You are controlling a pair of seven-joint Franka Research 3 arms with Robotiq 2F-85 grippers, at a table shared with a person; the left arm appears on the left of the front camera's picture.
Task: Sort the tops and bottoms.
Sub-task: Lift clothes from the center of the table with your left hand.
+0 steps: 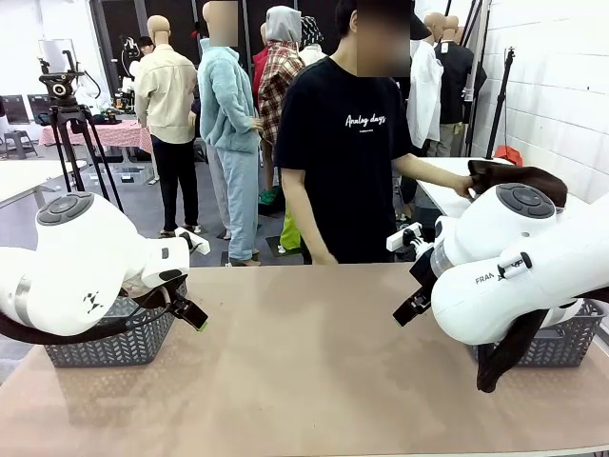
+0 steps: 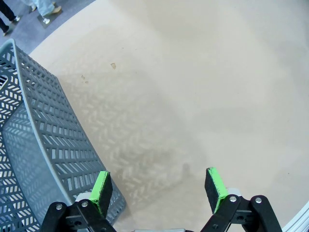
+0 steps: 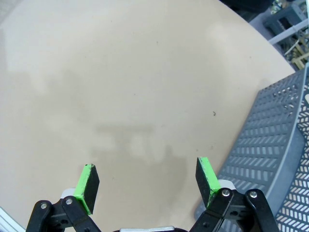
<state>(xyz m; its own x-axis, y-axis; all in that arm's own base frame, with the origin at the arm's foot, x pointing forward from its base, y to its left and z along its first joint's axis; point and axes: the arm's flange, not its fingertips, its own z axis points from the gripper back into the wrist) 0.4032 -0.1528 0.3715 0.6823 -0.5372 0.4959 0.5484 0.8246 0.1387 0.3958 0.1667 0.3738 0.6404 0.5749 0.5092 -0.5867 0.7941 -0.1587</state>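
A tan table (image 1: 304,352) is seen in a big room. The right arm's dark cable sleeve hangs by the grey basket (image 1: 566,343) at its right edge. The left gripper (image 2: 159,191) and right gripper (image 3: 147,182) are spread wide; nothing is gripped.

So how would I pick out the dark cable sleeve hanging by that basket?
Find the big white right arm at the table's right end; behind it stands a grey lattice basket. The dark cable sleeve droops from the arm in front of the basket towards the tabletop. A dark piece lies on the far white table under the person's hand.
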